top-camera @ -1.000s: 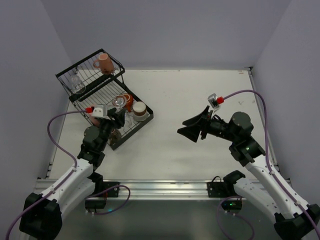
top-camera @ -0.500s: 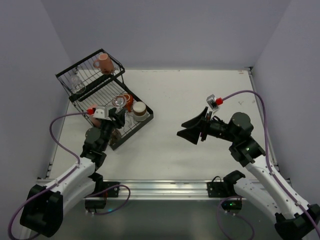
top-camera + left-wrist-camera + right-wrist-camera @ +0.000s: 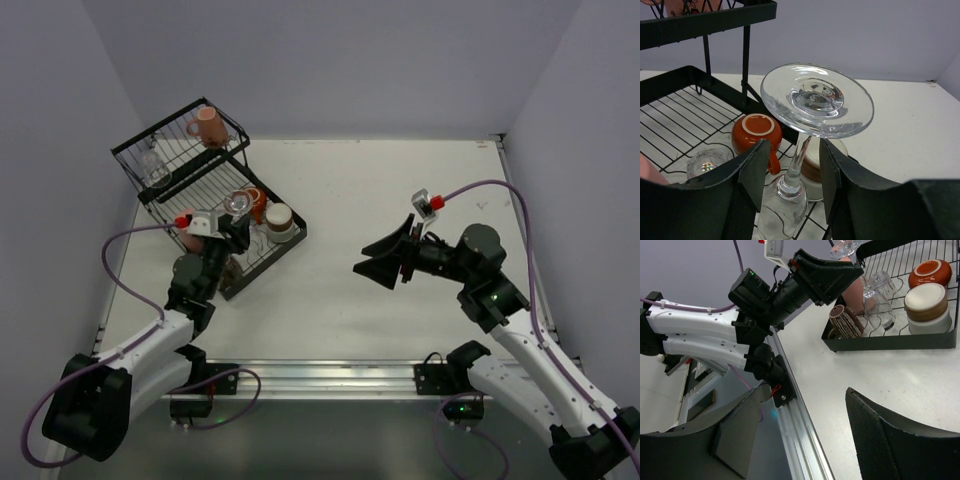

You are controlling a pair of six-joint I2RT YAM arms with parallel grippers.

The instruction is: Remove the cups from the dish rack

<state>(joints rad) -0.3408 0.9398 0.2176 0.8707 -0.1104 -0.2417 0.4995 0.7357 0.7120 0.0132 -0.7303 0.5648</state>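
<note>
At 10 o'clock on the table in the overhead view, the dish rack (image 3: 705,20) holds every cup; none stands on the table yet. The left gripper (image 3: 794,155) is at the rack's 5 o'clock corner. Its jaws are partly open on either side of the stem of an upturned stemmed glass (image 3: 817,100), with a gap on both sides, so it grips nothing. The right gripper (image 3: 385,262) hangs well apart at 3 o'clock, spread wide and empty.

The glass is likely light, slick and easily broken. Its thin stem looks like the natural hold, closed gently below the broad foot, which would stop it slipping through. A straight lift seems safest, since the bowl rests on the tray wires.

In the left wrist view, just beside the glass at 9 o'clock is an upside-down orange-red mug (image 3: 756,132). A brown-and-cream cup (image 3: 812,170) is at 3 o'clock, and a second clear glass (image 3: 706,161) at 8 o'clock. The raised basket overhangs at 11 o'clock, holding a pink mug (image 3: 208,127).
</note>
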